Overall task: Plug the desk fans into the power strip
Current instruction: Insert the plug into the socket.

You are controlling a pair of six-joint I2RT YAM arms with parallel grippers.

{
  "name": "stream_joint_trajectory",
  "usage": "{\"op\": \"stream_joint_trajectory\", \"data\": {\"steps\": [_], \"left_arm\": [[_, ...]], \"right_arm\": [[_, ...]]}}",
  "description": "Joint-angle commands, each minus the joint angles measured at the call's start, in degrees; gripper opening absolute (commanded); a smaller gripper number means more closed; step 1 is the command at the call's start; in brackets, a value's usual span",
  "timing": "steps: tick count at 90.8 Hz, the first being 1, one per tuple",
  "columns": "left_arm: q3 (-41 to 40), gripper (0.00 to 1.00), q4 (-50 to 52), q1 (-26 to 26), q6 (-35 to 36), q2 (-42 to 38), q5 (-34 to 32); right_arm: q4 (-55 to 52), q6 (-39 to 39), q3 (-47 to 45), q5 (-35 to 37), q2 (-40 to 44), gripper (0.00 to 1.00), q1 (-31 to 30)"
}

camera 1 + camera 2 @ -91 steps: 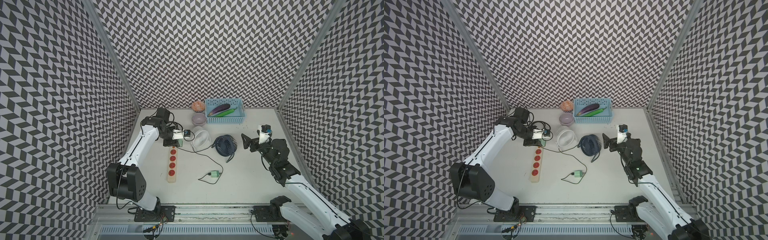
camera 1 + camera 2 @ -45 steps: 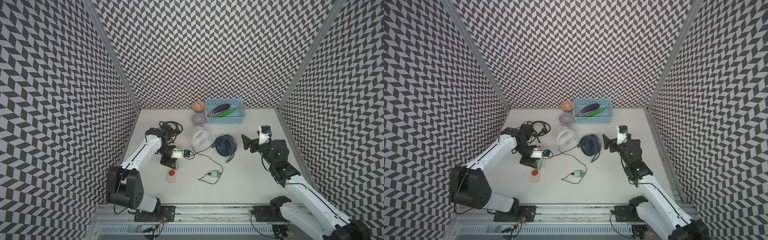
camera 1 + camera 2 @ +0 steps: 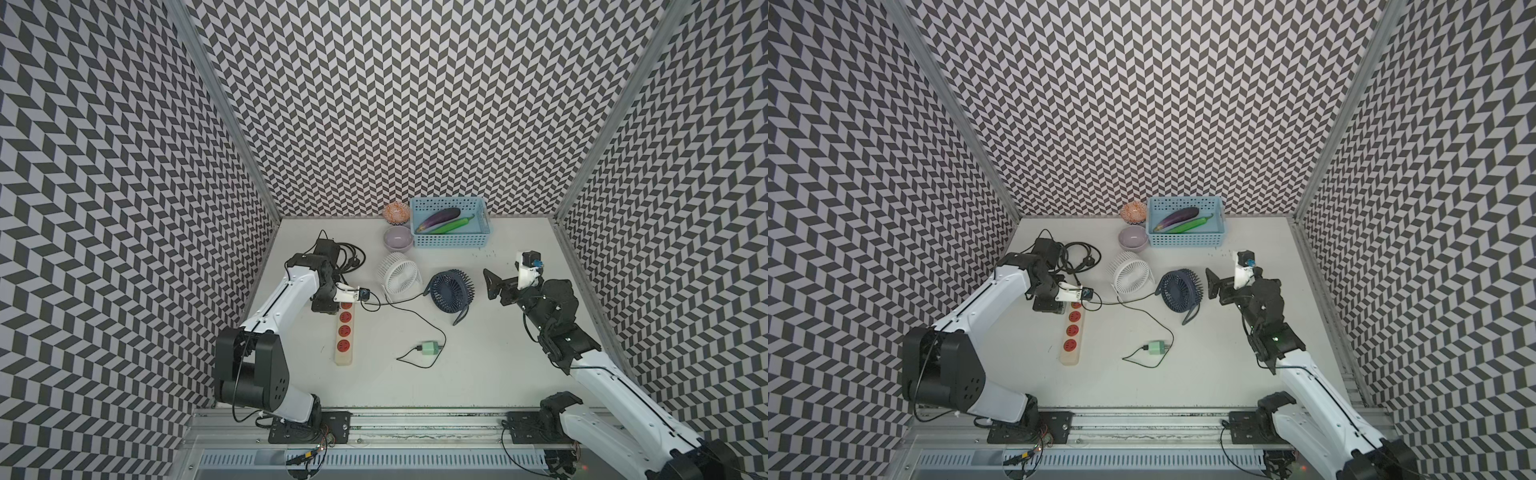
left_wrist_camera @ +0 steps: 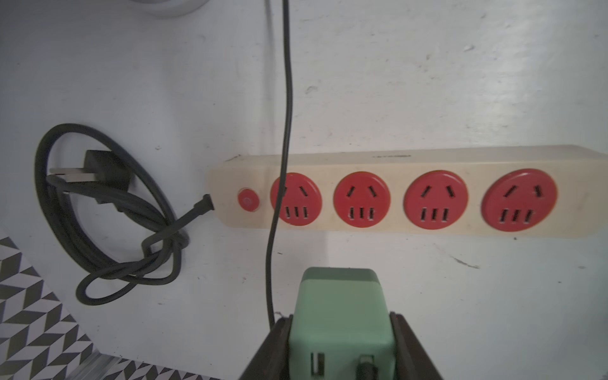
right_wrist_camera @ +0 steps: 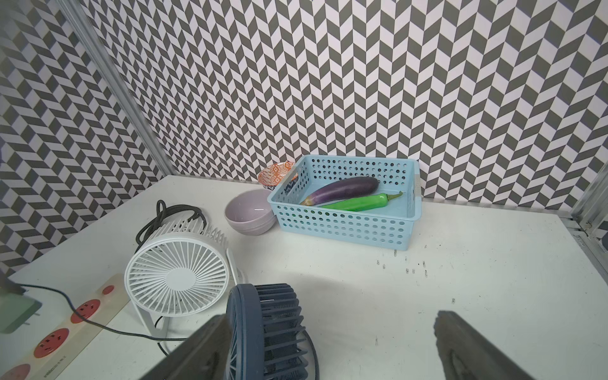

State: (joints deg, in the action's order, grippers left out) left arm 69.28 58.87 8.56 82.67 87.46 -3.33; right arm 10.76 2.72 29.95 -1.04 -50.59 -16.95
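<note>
The cream power strip (image 3: 344, 332) (image 3: 1071, 332) (image 4: 411, 194) (image 5: 65, 332) lies on the table with its row of red sockets facing up. My left gripper (image 4: 340, 329) (image 3: 326, 306) is shut on a green plug adapter (image 4: 339, 306) (image 5: 14, 312), held well above the table beside the strip's switch end. The adapter's thin black cord (image 4: 286, 98) crosses the first socket toward a white desk fan (image 3: 398, 275) (image 5: 177, 274) and a navy desk fan (image 3: 451, 290) (image 5: 263, 329); which one it feeds I cannot tell. My right gripper (image 3: 492, 286) (image 3: 1212, 283) (image 5: 329, 348) stands open just right of the navy fan.
The strip's coiled black cord (image 3: 347, 257) (image 4: 108, 214) lies behind my left wrist. A second green adapter (image 3: 430, 347) with looped cord lies mid-table. At the back stand a blue basket (image 3: 449, 241) with an eggplant and a green pepper, a purple bowl (image 3: 398, 239) and a patterned bowl (image 3: 395, 211).
My left arm swung forward over the strip half a second ago, then drew back to its far end, still gripping the adapter. The right arm has not moved.
</note>
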Motion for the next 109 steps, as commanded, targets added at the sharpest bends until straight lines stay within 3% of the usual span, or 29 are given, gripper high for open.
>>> {"op": "stream_joint_trajectory", "data": {"steps": [1,22,109], "left_arm": [[2.5,0.00,-3.7,-0.7,0.8,1.6,1.1],[7.3,0.00,-2.8,-2.6,4.5,5.8,9.4],[8.8,0.00,1.2,-5.0,8.9,12.4,13.0]], "right_arm": [[3.1,-0.2,0.0,0.3,0.2,1.00,0.3],[3.2,-0.1,0.1,-0.1,-0.4,1.00,0.3],[3.6,-0.3,-0.8,-0.2,0.1,1.00,0.3]]}}
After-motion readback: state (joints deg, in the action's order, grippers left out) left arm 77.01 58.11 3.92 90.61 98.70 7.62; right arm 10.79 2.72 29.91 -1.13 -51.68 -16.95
